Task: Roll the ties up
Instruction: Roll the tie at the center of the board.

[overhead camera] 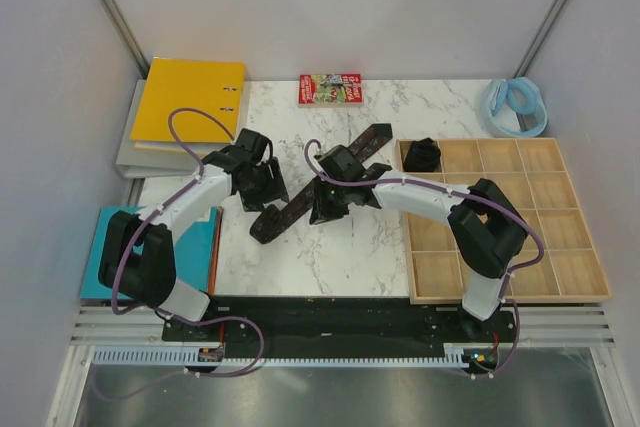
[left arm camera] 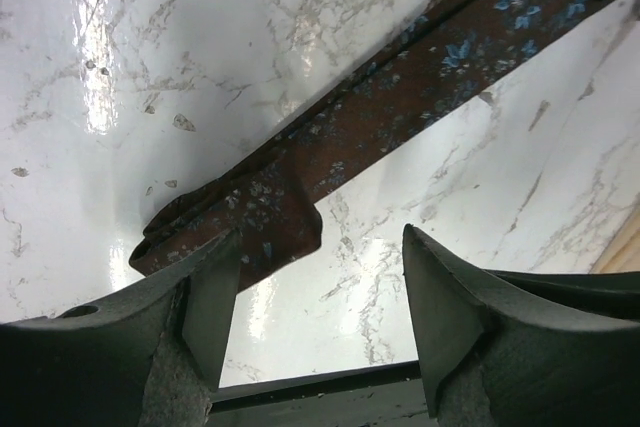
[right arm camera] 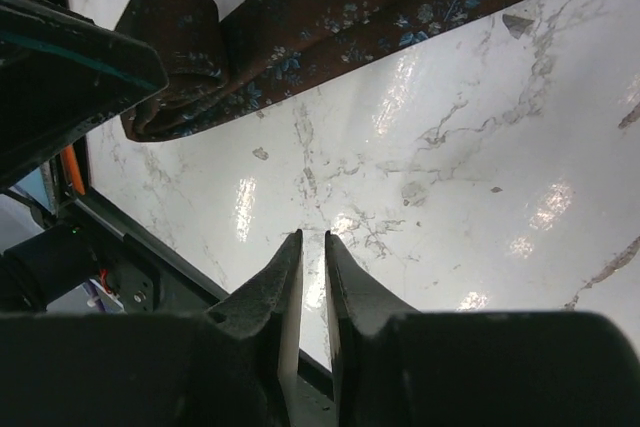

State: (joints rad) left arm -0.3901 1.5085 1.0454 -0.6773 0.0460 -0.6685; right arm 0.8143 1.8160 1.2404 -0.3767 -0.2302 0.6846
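We see one tie [overhead camera: 283, 215] lying flat and diagonal across the marble counter [overhead camera: 330, 262], its near end toward the left arm and its far end toward the tray. In the left wrist view that near end is folded back on itself into a short doubled flap. The left pincer [left arm camera: 315, 252] stands wide open right at this flap. One finger [left arm camera: 210, 297] overlaps the fold's edge, the other is over bare counter, and the flap's end shows between them. We cannot tell whether the finger touches the cloth. The right pincer [right arm camera: 313, 242] is nearly closed, with only a thin slit between its fingers, and it grips nothing. It hangs over bare counter, a little apart from the same folded end. A second tie, rolled into a dark coil [overhead camera: 423, 154], sits in the far-left corner compartment of the wooden tray [overhead camera: 560, 247] on the right.
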